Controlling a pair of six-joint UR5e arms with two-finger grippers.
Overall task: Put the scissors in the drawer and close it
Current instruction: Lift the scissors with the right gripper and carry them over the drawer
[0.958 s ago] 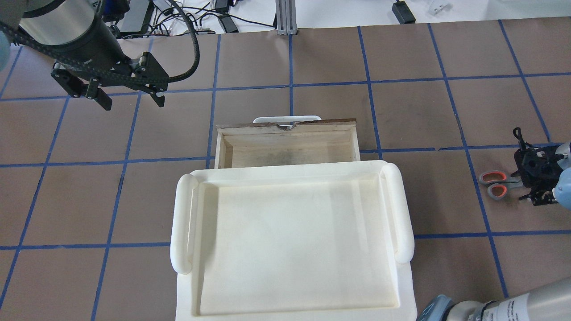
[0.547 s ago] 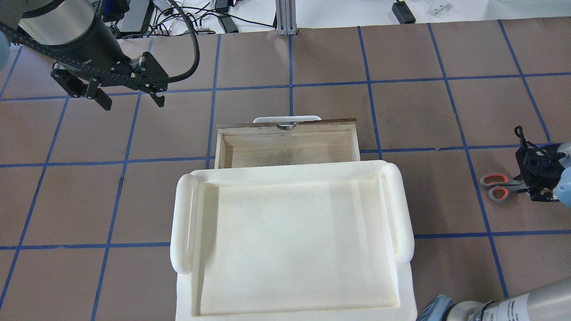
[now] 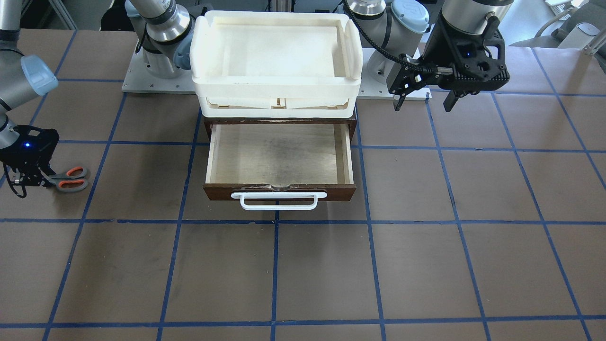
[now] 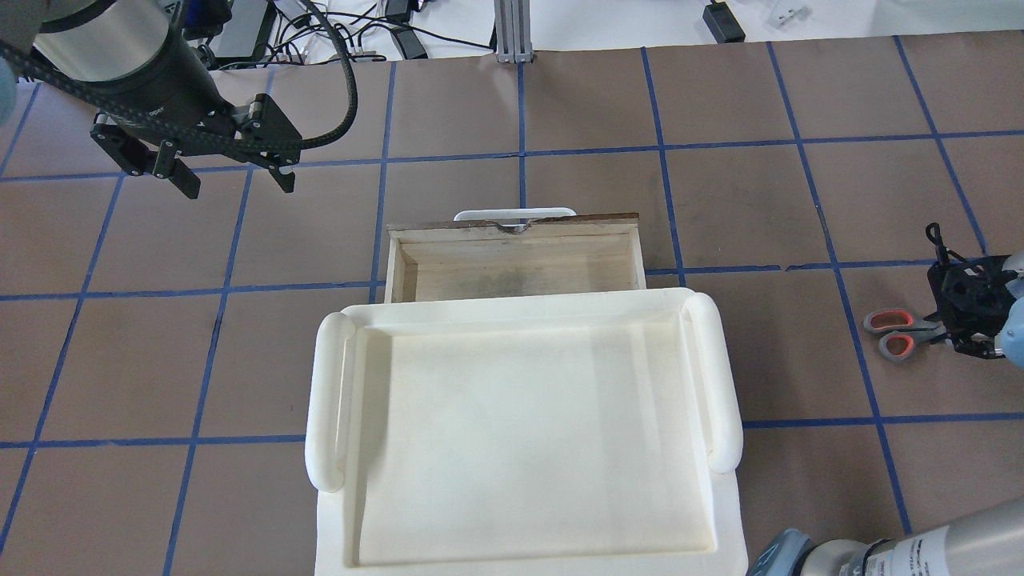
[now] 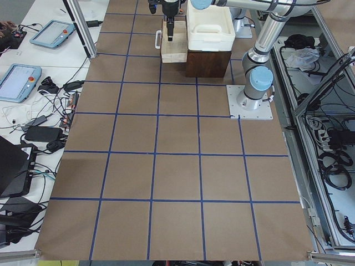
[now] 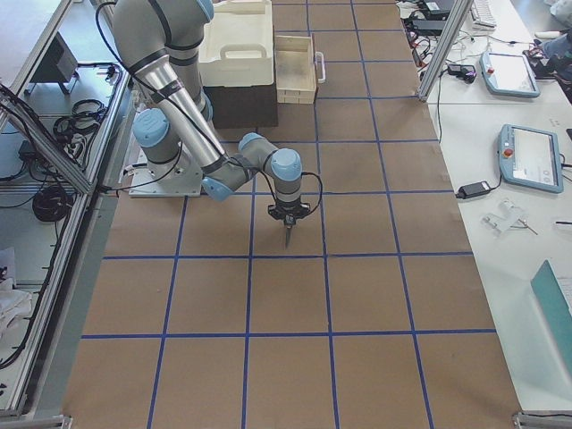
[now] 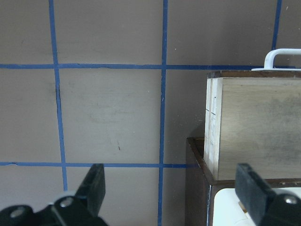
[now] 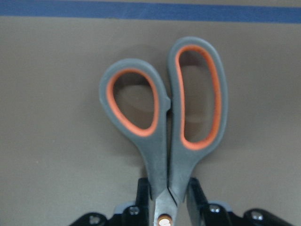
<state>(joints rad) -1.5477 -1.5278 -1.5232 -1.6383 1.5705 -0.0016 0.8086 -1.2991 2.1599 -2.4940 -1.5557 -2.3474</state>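
the scissors (image 8: 167, 117) lie at the far 3 o'clock edge of the desk (image 4: 760, 120) in the overhead view, well apart from the drawer (image 3: 279, 192). their grey and orange loops point to 9 o'clock, towards the drawer. the right end effector (image 8: 168, 202) comes straight down over them, and its fingers (image 8: 142, 194) pinch the narrow neck just beside the pivot, one on each side. that grip suits the load: the blades stay closed, the loops stay clear of the fingers, and the weight sits near the hold. whether the scissors have left the desk i cannot tell. the drawer is pulled well out towards 12 o'clock from under the white tray (image 4: 324, 400), with its pale floor open from above and its white handle (image 3: 278, 201) at the far end, so the scissors can go in from over the top. the left end effector (image 4: 239, 184) hangs spread and holding nothing at 10 o'clock from the drawer, near the front, likely parked there to push it shut. by my reading the task is early: the carry, the drop and the closing are all to come.
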